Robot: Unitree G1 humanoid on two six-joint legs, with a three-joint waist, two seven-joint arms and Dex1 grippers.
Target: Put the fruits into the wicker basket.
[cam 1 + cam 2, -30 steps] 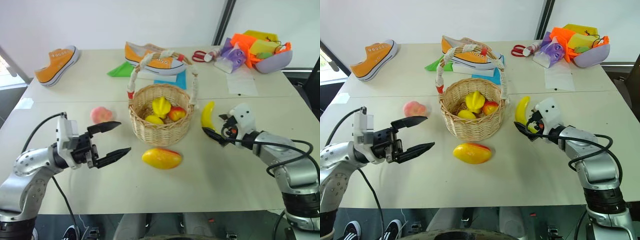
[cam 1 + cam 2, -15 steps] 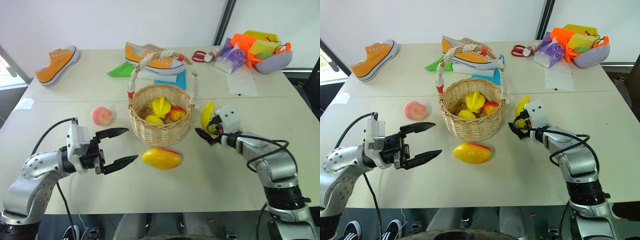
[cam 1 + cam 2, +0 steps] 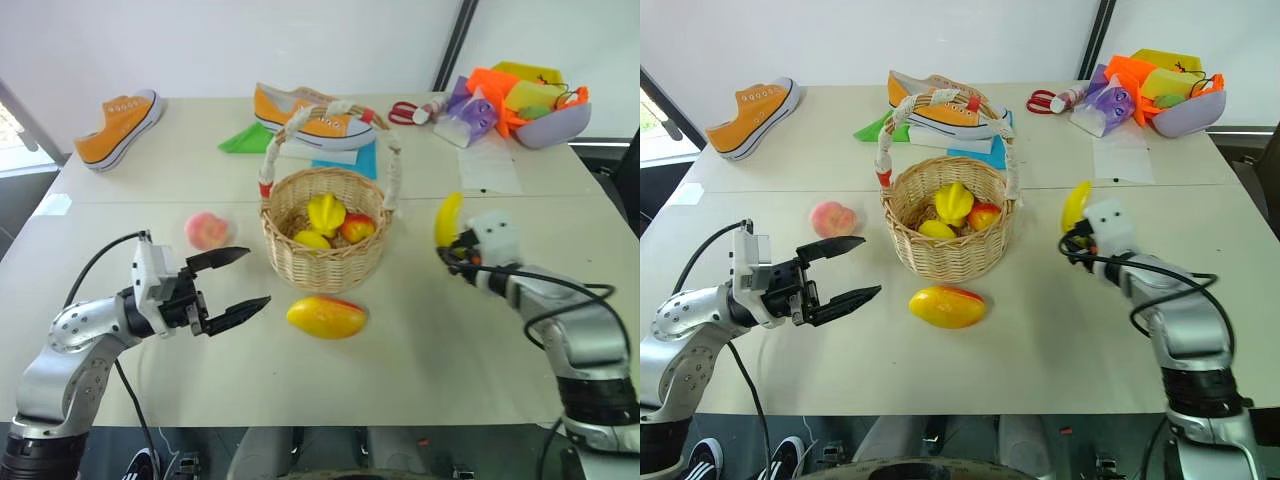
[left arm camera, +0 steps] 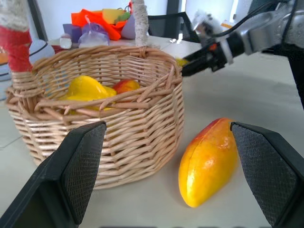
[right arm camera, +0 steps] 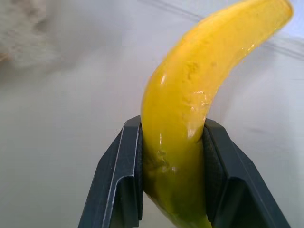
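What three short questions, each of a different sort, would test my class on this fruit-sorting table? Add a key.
1. True or false: the right gripper is shut on the banana.
2. Which fruit lies on the table nearest the front of the wicker basket? A) peach B) mango C) banana
3. Fill in: the left gripper is ____, with nothing between its fingers.

Key:
1. True; its fingers clamp the banana near one end.
2. B; the mango lies just in front of the basket, while the peach lies to the basket's left.
3. open
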